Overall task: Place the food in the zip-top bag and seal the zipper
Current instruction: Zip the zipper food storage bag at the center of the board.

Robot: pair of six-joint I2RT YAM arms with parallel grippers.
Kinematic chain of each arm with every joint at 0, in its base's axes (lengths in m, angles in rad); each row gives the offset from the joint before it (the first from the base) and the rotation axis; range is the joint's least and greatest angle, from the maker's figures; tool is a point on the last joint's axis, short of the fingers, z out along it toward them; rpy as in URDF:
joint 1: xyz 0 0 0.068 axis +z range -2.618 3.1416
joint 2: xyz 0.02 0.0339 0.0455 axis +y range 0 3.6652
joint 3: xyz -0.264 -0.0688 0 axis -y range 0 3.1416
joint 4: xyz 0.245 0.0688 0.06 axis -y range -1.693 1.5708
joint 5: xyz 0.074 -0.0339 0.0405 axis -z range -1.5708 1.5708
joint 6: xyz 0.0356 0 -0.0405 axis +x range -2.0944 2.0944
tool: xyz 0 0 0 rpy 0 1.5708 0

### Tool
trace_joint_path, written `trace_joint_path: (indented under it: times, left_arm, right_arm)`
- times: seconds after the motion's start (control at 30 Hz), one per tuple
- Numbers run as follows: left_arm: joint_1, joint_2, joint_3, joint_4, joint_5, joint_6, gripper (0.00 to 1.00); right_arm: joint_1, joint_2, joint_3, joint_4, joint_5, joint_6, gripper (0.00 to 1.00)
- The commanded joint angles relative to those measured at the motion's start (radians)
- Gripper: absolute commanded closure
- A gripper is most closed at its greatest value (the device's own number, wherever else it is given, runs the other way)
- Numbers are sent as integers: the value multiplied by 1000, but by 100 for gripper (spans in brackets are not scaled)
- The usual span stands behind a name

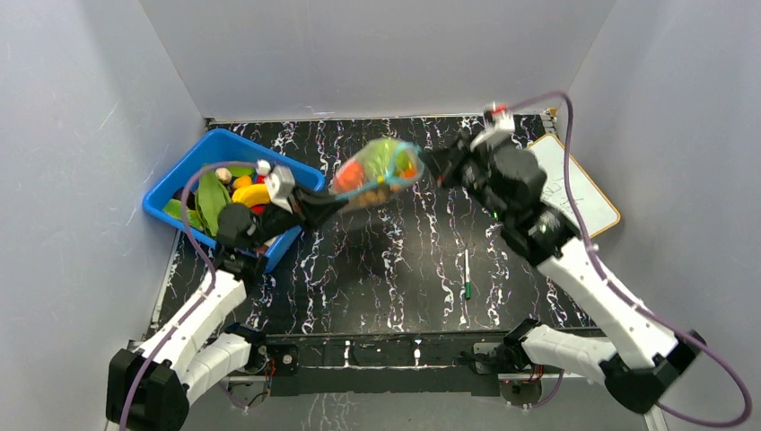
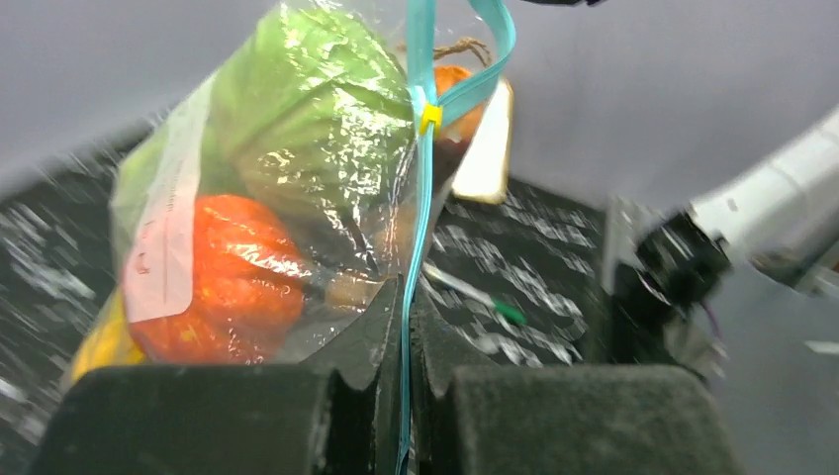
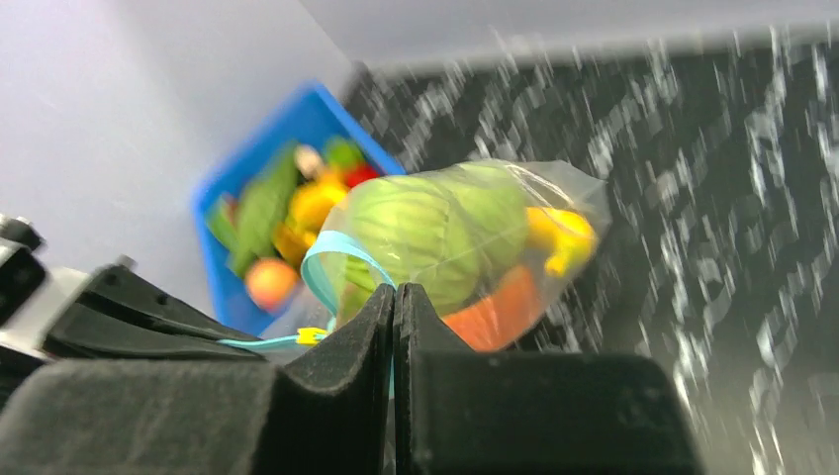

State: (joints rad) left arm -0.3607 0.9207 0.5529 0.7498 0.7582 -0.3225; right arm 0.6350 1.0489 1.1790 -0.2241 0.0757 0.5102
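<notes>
The clear zip-top bag [image 1: 377, 171] hangs in the air over the table's far middle, stretched between my two grippers. Inside it lies food: a green leafy piece [image 2: 307, 109], an orange-red piece [image 2: 223, 277] and a yellow piece [image 3: 559, 233]. My left gripper [image 2: 406, 287] is shut on the teal zipper [image 2: 423, 178] at the bag's left end, just below the yellow slider [image 2: 429, 117]. My right gripper [image 3: 395, 292] is shut on the zipper [image 3: 331, 247] at the other end, where the strip still bows open in a loop. More food [image 1: 247, 190] lies in the bin.
A blue bin [image 1: 193, 157] stands at the back left, right behind my left gripper [image 1: 328, 202]. A green-capped pen [image 1: 467, 274] lies on the black marbled table. A white board [image 1: 583, 189] lies at the back right, beside my right arm. Grey walls enclose the table.
</notes>
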Motion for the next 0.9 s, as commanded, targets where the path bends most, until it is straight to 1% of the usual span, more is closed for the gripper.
trace_joint_path:
  times: [0.0, 0.07, 0.1, 0.23, 0.3, 0.33, 0.4, 0.47, 0.5, 0.57, 0.63, 0.67, 0.73, 0.8, 0.83, 0.87]
  left_arm:
    - [-85, -36, -212, 103, -57, -84, 100]
    - [-95, -14, -212, 110, -76, -68, 100]
    - [-95, 6, -181, 104, -75, -57, 100]
    - [-96, 98, 33, 47, -52, -10, 100]
    - [-96, 121, 147, 16, -47, 6, 100]
    - [-96, 121, 182, -2, -51, 18, 100]
    - [-96, 104, 225, -45, -71, 46, 100]
    - [-96, 85, 232, -90, -77, 72, 100]
    - [-96, 79, 217, -116, -82, 85, 100]
    - [-96, 63, 125, -106, -95, 74, 100]
    - [-96, 46, 19, -22, -89, 32, 100]
    - [-97, 38, -13, 12, -72, 19, 100]
    - [-96, 24, -54, 29, -27, 25, 100]
    - [-96, 4, -88, 46, 31, 43, 100]
    - [-96, -6, -106, 69, 65, 45, 100]
    - [-97, -14, -120, 90, 105, 50, 100]
  right_arm:
    - [1, -19, -265, -20, 63, 75, 100]
    - [-12, 15, -176, -32, 55, 39, 100]
    - [-13, 39, -90, -30, 44, 16, 100]
    - [-13, 169, 292, -47, 15, -53, 100]
    - [-14, 201, 445, -42, 12, -65, 100]
    - [-14, 204, 475, -33, 14, -66, 100]
    - [-13, 174, 468, -6, 24, -65, 100]
    - [-13, 127, 385, -12, 48, -49, 100]
    - [-13, 101, 315, -22, 56, -37, 100]
    - [-13, 43, 110, -6, 61, 1, 100]
    - [-14, -12, -70, 43, 52, 40, 100]
    - [-13, -26, -121, 59, 36, 52, 100]
    - [-15, -7, -120, 23, -25, 66, 100]
    - [-13, 45, -46, -85, -75, 56, 100]
    - [-12, 60, -13, -136, -83, 55, 93]
    - [-12, 67, 8, -171, -84, 63, 83]
